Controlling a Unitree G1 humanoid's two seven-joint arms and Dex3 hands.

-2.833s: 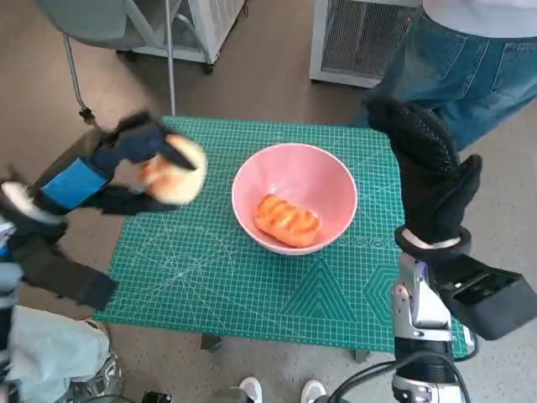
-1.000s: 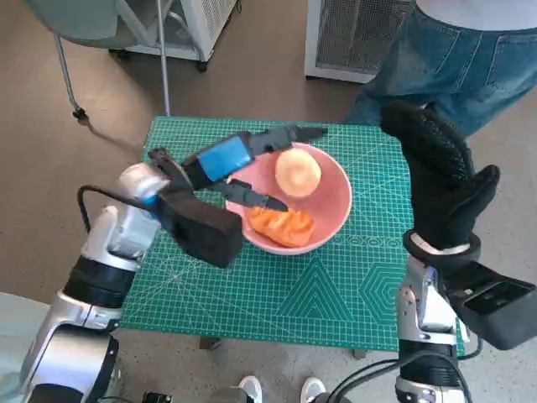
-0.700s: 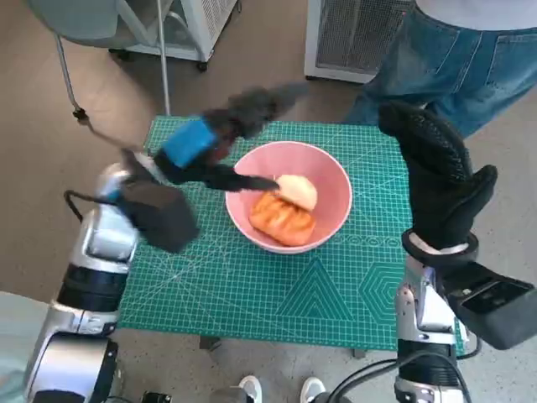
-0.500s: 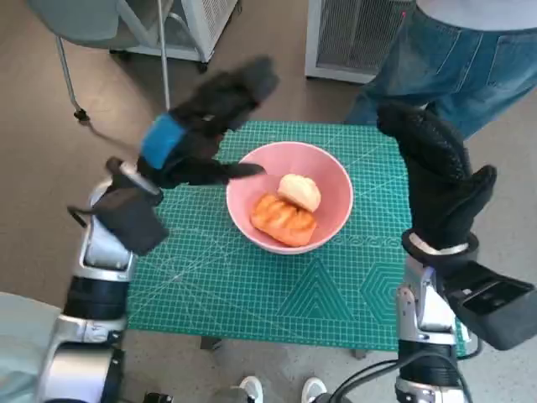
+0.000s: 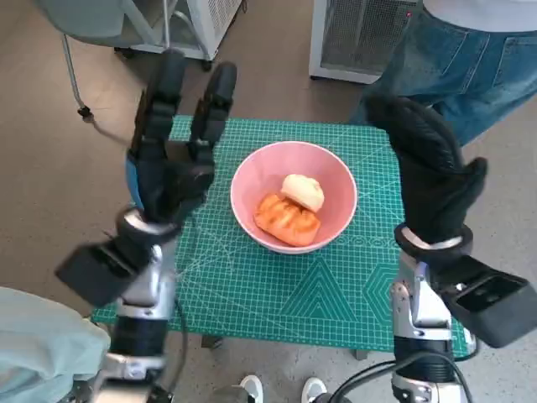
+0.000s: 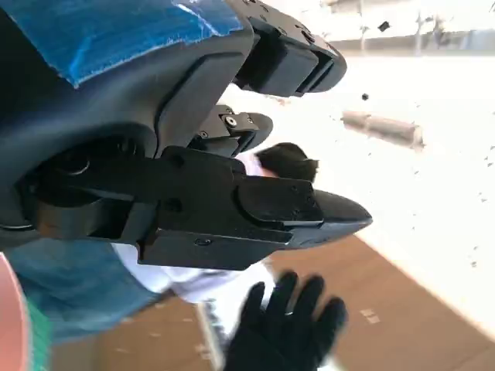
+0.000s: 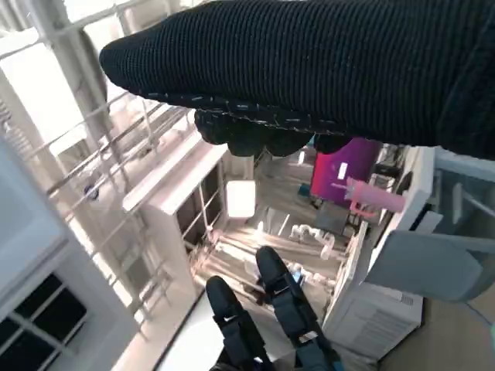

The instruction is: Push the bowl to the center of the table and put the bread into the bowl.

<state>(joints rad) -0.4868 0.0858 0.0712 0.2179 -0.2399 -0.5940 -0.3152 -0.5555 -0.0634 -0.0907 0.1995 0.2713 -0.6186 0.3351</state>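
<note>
Bowl [image 5: 294, 207], pink, sits right about the middle of the green cutting mat [image 5: 252, 285], and it's loaded: a pale bread roll [image 5: 303, 191] up toward one o'clock inside it, touching an orange-glazed bread [image 5: 287, 219] lying down at six o'clock. Left hand [image 5: 172, 159] is raised at nine o'clock of the bowl, fingers [image 5: 159, 88] spread and pointing away from the robot, nothing in its grasp. Right hand [image 5: 428, 172] in the knitted glove is up at three o'clock of the bowl, over the mat's edge, fingers together and straight, empty too. A person in jeans [image 5: 457, 59] stands at the far side, around one o'clock. A white unit [image 5: 357, 38] stands at twelve.
</note>
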